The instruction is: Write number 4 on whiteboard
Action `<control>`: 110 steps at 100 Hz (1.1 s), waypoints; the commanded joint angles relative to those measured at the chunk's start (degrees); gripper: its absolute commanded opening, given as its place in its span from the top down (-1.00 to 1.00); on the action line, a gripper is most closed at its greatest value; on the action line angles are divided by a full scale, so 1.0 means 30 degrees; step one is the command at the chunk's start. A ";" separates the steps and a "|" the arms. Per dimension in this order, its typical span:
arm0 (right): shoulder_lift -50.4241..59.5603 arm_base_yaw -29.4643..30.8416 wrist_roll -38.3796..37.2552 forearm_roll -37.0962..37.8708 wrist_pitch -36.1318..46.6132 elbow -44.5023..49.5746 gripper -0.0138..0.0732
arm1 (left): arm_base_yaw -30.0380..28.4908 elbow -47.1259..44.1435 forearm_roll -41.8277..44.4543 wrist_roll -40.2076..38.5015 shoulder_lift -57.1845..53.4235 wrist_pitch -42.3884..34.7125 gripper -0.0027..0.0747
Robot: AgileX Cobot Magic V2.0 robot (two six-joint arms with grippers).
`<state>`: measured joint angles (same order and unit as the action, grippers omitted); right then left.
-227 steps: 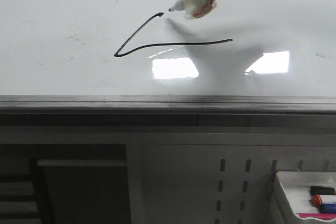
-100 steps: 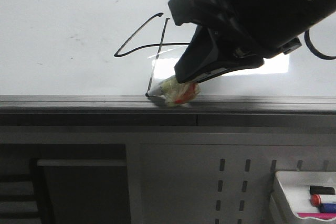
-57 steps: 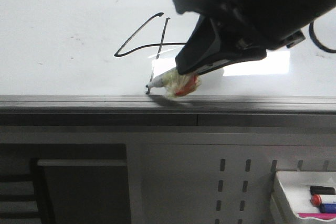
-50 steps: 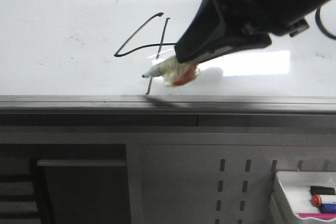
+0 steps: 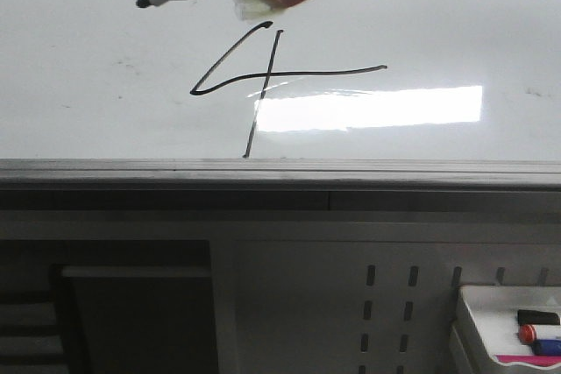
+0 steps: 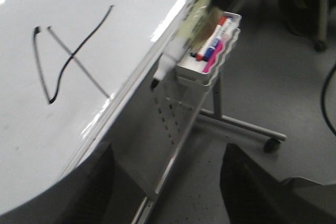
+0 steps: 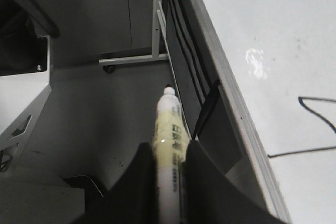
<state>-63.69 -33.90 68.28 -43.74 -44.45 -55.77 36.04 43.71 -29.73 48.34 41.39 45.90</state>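
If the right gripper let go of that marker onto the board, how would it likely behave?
The marker looks like a stiff round barrel, so it would probably roll on the glossy whiteboard. It seems light, pinched easily by the right gripper. The uncapped tip might smear the number 4.

My gripper (image 7: 169, 169) holds a marker (image 7: 169, 140) clamped between its two dark fingers (image 7: 199, 182), one pressing each side of the yellowish barrel. The marker's dark tip points out over the grey floor (image 7: 100, 103), clear of the whiteboard (image 7: 273, 35). The whiteboard runs alongside me with its grey edge strip (image 7: 220, 77) between the white surface and the floor. Part of a thin black line (image 7: 315, 111) shows on the white, with a faint smudge (image 7: 256, 59) nearby. A stand leg (image 7: 134, 59) with a caster rests on the floor beneath the board.
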 commanded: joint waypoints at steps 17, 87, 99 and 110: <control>0.0434 -0.3109 0.1797 0.1707 0.1455 -0.1233 0.82 | -0.0031 0.3593 -0.2243 0.2203 0.3256 0.1750 -0.09; 0.0434 -0.5881 0.1797 0.2292 0.4306 -0.1233 0.83 | -0.0031 0.4658 -0.3129 0.2279 0.5788 0.3289 -0.06; 0.0434 -0.5881 0.1797 0.2292 0.4176 -0.1233 0.83 | -0.0031 0.4658 -0.3260 0.2279 0.5826 0.3131 0.02; 0.0434 -0.5881 0.1797 0.2292 0.4062 -0.1233 0.83 | -0.0031 0.4658 -0.3422 0.2279 0.5901 0.3116 0.21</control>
<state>-63.69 -51.44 73.11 -35.57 -34.39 -57.51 36.04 55.68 -36.50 55.10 59.45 57.78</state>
